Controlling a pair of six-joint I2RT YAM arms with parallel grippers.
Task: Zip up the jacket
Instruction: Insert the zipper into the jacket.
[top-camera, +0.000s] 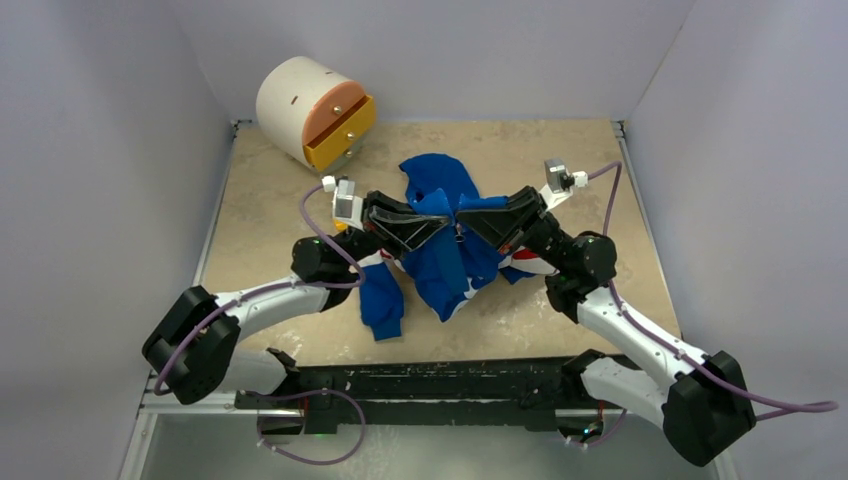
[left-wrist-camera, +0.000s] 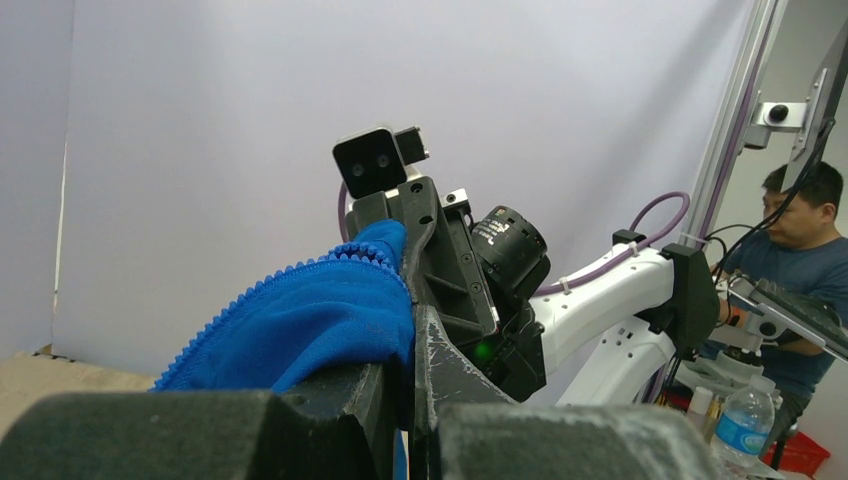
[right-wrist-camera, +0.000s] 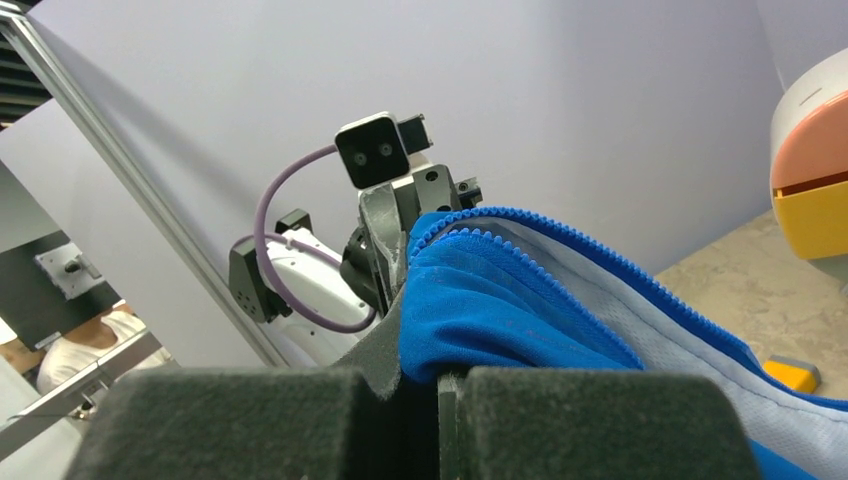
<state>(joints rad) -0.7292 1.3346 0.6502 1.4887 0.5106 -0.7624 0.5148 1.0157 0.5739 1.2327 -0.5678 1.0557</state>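
**A:** Both pincers are pressed together on cloth. The left gripper (top-camera: 438, 228) and right gripper (top-camera: 470, 222) meet nose to nose over mid-table, each nipping a blue edge of the jacket (top-camera: 437, 178) and lifting it into a peak.

**B:** And the rest of it?

**A:** Heaped at the centre of the table (top-camera: 580, 170), with a bunch toward 12 o'clock and a sleeve (top-camera: 382, 300) trailing to 7 o'clock.

**B:** How will it handle?

**A:** Light, soft and floppy, I'd judge. It sags wherever nothing holds it, and the smooth lining could slip between the pads. The best hold is right beside the zipper teeth (right-wrist-camera: 560, 235), low down, so the two rows line up. I can spot the slider.
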